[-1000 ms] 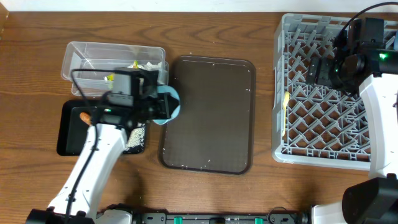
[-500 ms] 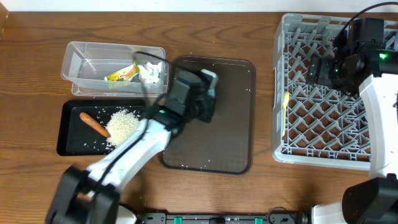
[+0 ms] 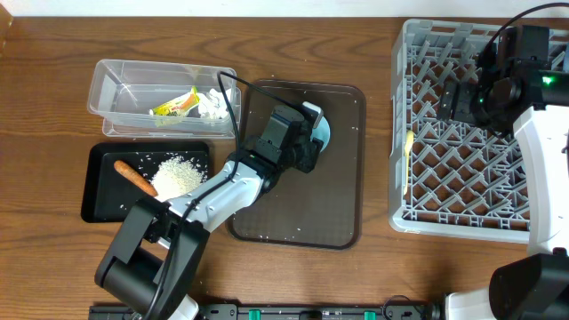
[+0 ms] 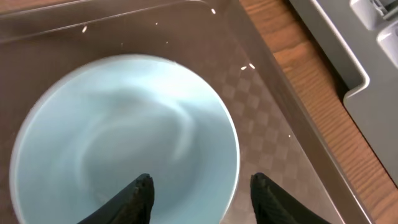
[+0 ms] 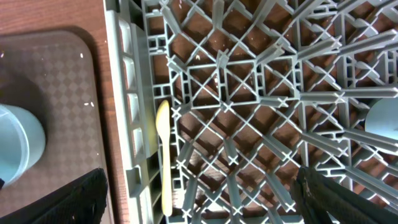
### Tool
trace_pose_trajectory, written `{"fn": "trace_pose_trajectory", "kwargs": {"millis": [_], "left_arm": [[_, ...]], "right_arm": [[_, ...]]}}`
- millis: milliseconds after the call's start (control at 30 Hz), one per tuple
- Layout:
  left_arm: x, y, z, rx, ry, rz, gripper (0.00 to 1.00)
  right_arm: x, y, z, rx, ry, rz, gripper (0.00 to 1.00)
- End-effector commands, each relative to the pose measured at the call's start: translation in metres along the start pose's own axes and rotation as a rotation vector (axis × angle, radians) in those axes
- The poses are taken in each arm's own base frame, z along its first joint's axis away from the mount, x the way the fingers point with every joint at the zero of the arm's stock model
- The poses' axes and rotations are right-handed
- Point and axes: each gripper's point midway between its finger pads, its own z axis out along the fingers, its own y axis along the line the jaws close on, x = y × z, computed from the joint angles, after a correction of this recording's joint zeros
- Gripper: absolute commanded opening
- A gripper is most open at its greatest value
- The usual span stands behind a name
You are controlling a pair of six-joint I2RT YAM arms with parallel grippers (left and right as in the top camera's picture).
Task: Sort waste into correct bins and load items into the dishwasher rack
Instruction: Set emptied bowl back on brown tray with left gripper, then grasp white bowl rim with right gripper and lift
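Left gripper (image 4: 203, 190) part-open, jaws straddling light blue bowl (image 4: 124, 137) rim on brown tray (image 4: 267, 143); right gripper (image 5: 202, 196) wide, empty, above rack (image 5: 261, 93). Risk: a rising finger could snag the rim and tip the bowl

No legible writing in any of the three views.
Checked the yellow-green wrapper (image 3: 174, 104) in the clear tub (image 3: 116, 84) — colour patches only, any print too small to make out. Nothing readable on the grey rack (image 3: 444, 222), black tray (image 3: 98, 200) or brown tray (image 3: 329, 204) — plain surfaces, no labels, numbers or marks to be told.
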Motion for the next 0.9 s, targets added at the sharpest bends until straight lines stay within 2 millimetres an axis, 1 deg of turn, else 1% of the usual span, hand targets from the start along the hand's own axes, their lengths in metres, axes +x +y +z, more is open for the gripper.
{"fn": "trace_pose_trajectory", "kwargs": {"millis": [0,67,133,233,367,500,533,600,733,800,833,867], "left_arm": [[-0.003,0.006,-0.008,-0.022,0.001,-0.009,0.55],[0.001,0.009,-0.016,-0.030,0.029,-0.017,0.56],[0.004,0.012,-0.027,-0.042,0.051,-0.028,0.56],[0.003,0.020,-0.052,-0.063,0.064,-0.052,0.57],[-0.005,0.039,-0.091,-0.109,0.041,-0.101,0.57],[-0.005,0.062,-0.124,-0.163,0.032,-0.160,0.58],[-0.002,0.070,-0.132,-0.182,0.035,-0.182,0.58],[0.003,0.081,-0.140,-0.207,0.045,-0.222,0.58],[0.021,0.101,-0.150,-0.256,0.097,-0.337,0.60],[0.030,0.108,-0.153,-0.272,0.124,-0.364,0.61],[0.032,0.110,-0.155,-0.277,0.132,-0.373,0.61],[0.036,0.112,-0.156,-0.283,0.142,-0.384,0.61]], "right_arm": [[-0.003,0.006,-0.001,-0.012,-0.010,-0.013,0.94],[-0.004,0.014,-0.001,-0.035,-0.017,-0.019,0.94],[-0.006,0.027,-0.002,-0.080,-0.029,-0.038,0.94],[-0.013,0.052,-0.003,-0.149,-0.064,-0.078,0.94],[-0.019,0.094,-0.004,-0.222,-0.118,-0.179,0.94],[-0.016,0.136,0.003,-0.272,-0.134,-0.263,0.94],[-0.012,0.148,0.009,-0.284,-0.126,-0.287,0.94],[-0.003,0.166,0.021,-0.297,-0.099,-0.324,0.94],[0.021,0.197,0.056,-0.309,-0.017,-0.390,0.90],[0.031,0.209,0.074,-0.310,0.018,-0.411,0.85],[0.035,0.213,0.082,-0.310,0.032,-0.420,0.81],[0.041,0.218,0.095,-0.306,0.053,-0.423,0.72]]}}
